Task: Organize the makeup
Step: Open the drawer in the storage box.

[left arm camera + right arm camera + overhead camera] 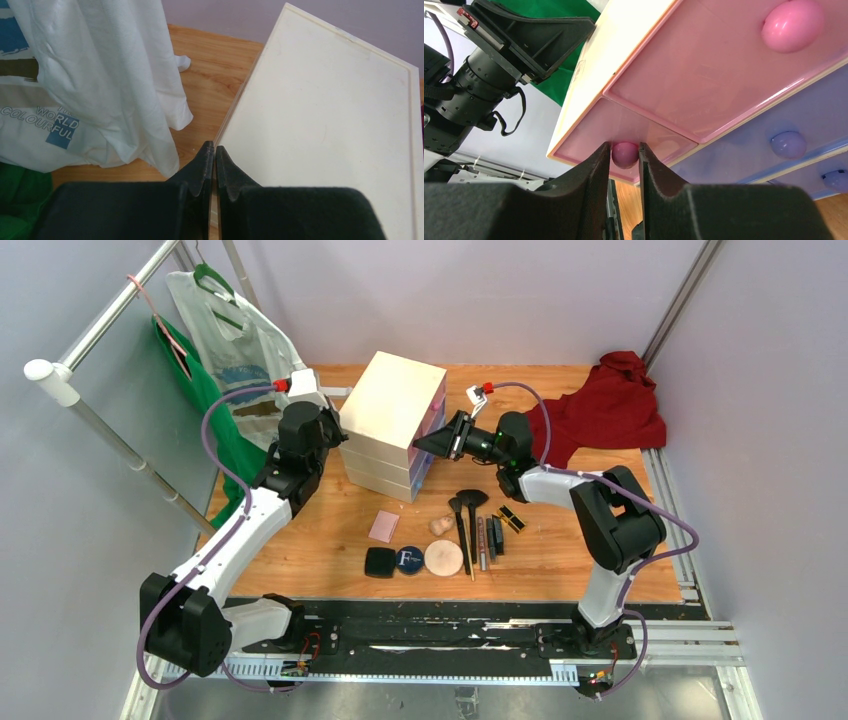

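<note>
The chest (392, 425) blocks the middle-back of the table (600, 565). On its left side my left gripper (338, 432), fingers together, is right up at the edge, with the white bag (232, 340) hanging close by, so that gap is tight. My right gripper (425, 443) crowds the drawer fronts, part open round the pink knob (625, 154). The makeup row (443, 557) lies in front, with bare wood to its right. A red cloth (605, 405) fills the back right corner.

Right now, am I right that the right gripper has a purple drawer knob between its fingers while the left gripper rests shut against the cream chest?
Not quite: the right wrist view shows the knob between the right gripper's fingers is pink, not purple. The left gripper does rest shut against the cream chest.
</note>
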{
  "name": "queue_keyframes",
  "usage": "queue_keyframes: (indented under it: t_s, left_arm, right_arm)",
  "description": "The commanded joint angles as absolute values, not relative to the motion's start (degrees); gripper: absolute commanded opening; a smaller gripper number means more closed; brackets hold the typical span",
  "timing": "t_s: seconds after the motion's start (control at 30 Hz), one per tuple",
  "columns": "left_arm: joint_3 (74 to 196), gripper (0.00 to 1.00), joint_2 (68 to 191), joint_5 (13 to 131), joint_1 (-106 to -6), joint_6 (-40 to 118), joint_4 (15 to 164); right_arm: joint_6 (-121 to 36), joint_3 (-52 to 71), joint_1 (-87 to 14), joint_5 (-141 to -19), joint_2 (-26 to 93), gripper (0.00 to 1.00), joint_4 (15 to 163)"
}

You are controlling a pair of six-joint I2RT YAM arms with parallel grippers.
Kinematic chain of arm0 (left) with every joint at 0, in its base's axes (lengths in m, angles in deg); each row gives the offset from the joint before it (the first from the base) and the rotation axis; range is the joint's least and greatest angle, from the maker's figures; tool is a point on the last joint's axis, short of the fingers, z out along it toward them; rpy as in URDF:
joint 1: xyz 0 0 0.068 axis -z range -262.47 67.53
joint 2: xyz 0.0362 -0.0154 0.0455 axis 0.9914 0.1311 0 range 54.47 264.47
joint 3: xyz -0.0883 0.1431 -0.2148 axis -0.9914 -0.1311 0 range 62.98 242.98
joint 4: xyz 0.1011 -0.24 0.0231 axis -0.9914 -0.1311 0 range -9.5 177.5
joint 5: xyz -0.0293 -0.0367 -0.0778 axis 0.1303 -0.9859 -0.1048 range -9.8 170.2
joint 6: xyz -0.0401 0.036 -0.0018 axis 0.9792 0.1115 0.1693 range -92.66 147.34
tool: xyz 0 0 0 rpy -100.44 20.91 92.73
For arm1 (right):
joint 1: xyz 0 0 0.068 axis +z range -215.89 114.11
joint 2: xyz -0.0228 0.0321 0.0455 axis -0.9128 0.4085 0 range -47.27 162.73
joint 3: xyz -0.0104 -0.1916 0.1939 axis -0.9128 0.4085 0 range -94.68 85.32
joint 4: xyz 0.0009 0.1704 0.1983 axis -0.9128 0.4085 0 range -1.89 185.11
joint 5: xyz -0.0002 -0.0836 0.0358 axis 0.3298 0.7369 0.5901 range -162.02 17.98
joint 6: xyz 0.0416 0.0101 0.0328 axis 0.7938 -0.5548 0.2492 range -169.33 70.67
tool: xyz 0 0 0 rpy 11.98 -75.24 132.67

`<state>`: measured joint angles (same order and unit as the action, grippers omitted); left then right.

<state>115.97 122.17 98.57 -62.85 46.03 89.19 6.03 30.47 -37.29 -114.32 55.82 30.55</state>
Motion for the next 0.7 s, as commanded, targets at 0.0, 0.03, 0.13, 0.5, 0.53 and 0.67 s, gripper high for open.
queue_keyframes:
  t_s: [0.0, 0.03, 0.13, 0.5, 0.53, 0.67]
  left_arm:
    - [113.87, 0.07, 124.01, 96.01, -63.09, 46.32, 82.04]
    - [113.87, 0.07, 123.99, 96.02, -63.05, 46.36, 82.03]
    - [113.78, 0.07, 123.99, 95.96, -63.0, 46.41, 82.08]
    - [113.69, 0.07, 124.21, 95.93, -63.06, 46.41, 82.16]
    - [113.69, 0.06, 124.17, 95.93, -63.09, 46.41, 82.15]
    - [113.68, 0.06, 124.09, 95.93, -63.07, 46.42, 82.11]
  right_arm:
    - [7.32, 29.61, -36.58, -115.76, 56.61, 0.29, 27.2]
    - [7.5, 29.7, -36.5, -115.91, 56.62, 0.32, 26.87]
    - [7.66, 30.15, -36.45, -116.05, 56.71, 0.34, 26.3]
    - [8.62, 30.68, -36.01, -116.4, 57.74, 0.35, 24.71]
    - [8.66, 30.77, -35.97, -116.4, 57.83, 0.35, 24.66]
    - [8.98, 31.31, -36.01, -116.41, 58.09, 0.35, 23.94]
